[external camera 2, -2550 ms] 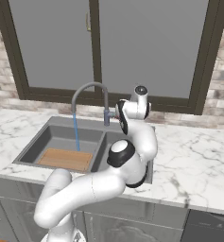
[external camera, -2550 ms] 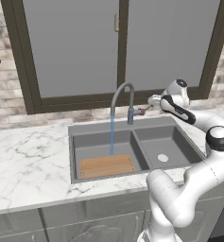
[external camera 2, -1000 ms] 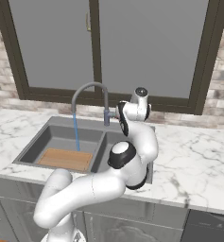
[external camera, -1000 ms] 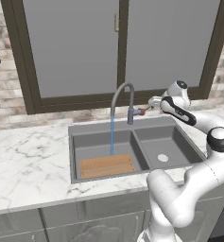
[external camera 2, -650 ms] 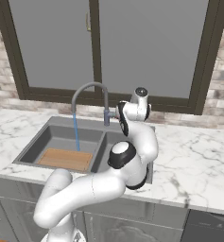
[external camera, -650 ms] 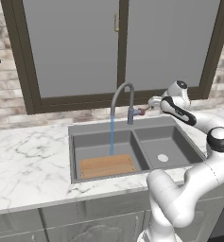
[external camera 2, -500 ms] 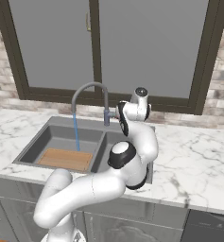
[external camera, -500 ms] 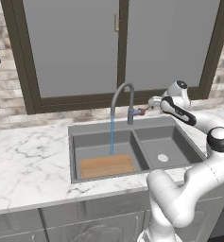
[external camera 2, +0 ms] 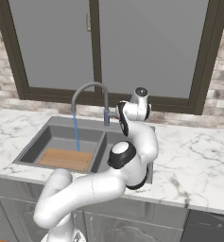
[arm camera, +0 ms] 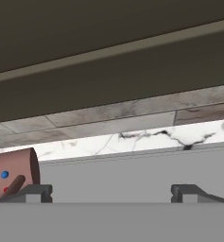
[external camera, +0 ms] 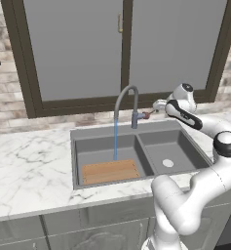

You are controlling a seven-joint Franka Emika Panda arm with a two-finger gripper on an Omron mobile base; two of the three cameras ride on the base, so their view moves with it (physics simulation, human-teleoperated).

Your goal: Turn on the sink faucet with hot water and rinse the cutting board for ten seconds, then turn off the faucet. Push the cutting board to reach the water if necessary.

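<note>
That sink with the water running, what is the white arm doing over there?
The sink faucet is on, and the water falls as a thin blue stream into the larger basin of the sink. The stream lands at the back edge of the cutting board, which lies flat on the basin floor. The white arm reaches over the counter, its gripper open right beside the faucet's small reddish lever, gripping nothing.
</note>
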